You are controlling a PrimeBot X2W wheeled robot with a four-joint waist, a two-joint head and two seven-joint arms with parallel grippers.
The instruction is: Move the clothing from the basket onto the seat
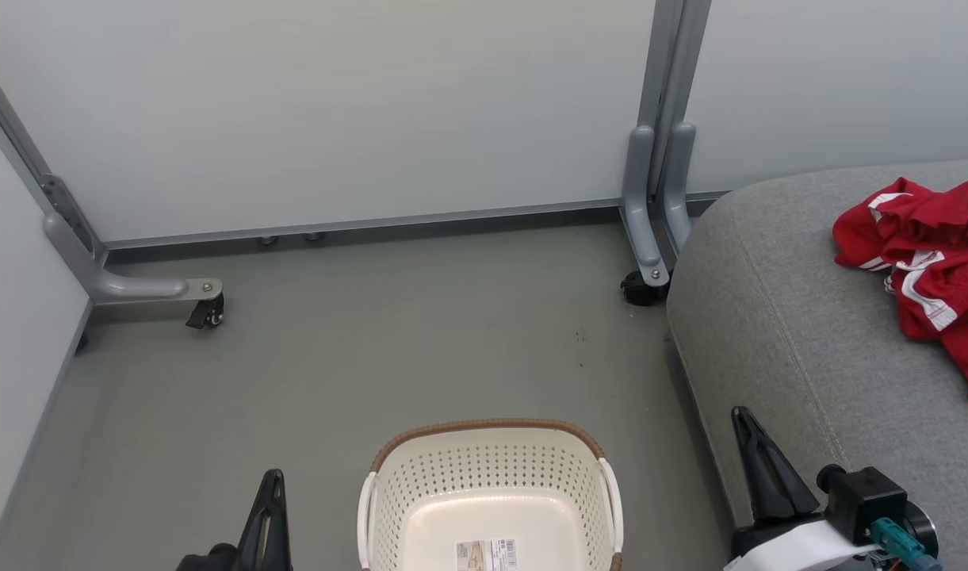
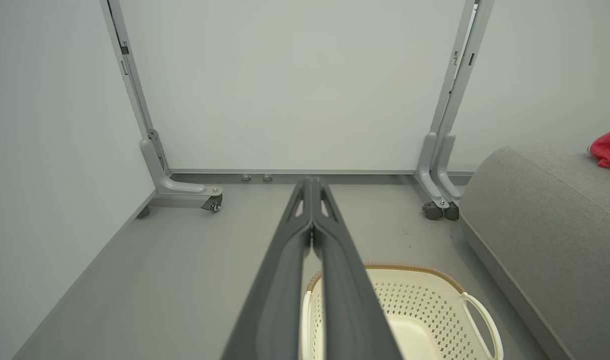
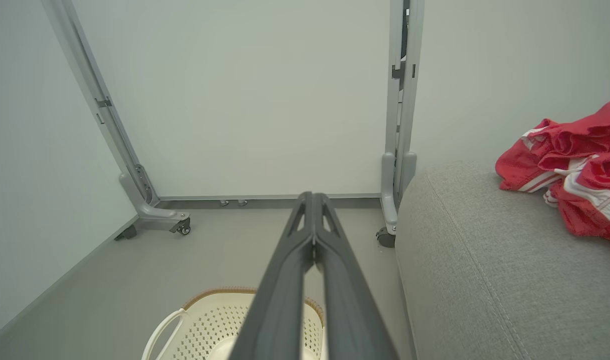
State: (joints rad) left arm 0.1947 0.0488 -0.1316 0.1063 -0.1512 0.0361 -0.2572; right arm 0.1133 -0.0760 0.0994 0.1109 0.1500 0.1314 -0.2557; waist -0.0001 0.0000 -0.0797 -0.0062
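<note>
Beside the basket (image 1: 491,468), left arm (image 1: 263,530) and right arm (image 1: 797,546) pointing forward, jaws pressed together

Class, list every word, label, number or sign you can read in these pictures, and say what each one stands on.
Label on the floor of the basket: print and what looks like a barcode, too small to read.
Clothing on the seat: white stripes and trim, no text that can be read.
No other writing can be made out.
</note>
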